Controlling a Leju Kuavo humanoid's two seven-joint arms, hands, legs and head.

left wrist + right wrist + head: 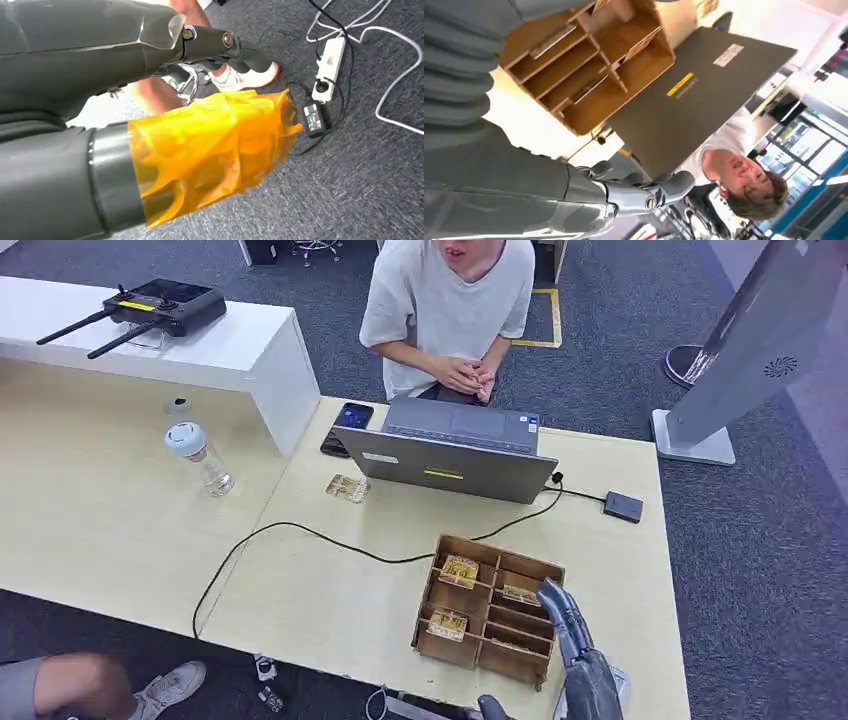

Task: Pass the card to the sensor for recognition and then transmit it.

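Observation:
A wooden divided box (pixel 532 568) stands near the table's front edge, with cards (pixel 460 570) upright in several compartments. My right hand (pixel 570 640) hovers over the box's right front corner, fingers stretched out and holding nothing. In the right wrist view its fingers (pixel 639 192) reach past the box (pixel 589 60) with nothing in them. A small black sensor (pixel 622 506) lies on the table at the right, wired to the laptop (pixel 450 455). My left hand (pixel 100 65) hangs over the floor, its thumb (pixel 210 150) wrapped in orange film, gripping nothing.
A person sits behind the laptop. A phone (pixel 348 425), a card in a clear holder (pixel 347 488) and a bottle (pixel 200 455) lie to the left. A black cable (pixel 300 530) crosses the table. A power strip (pixel 327 67) lies on the carpet.

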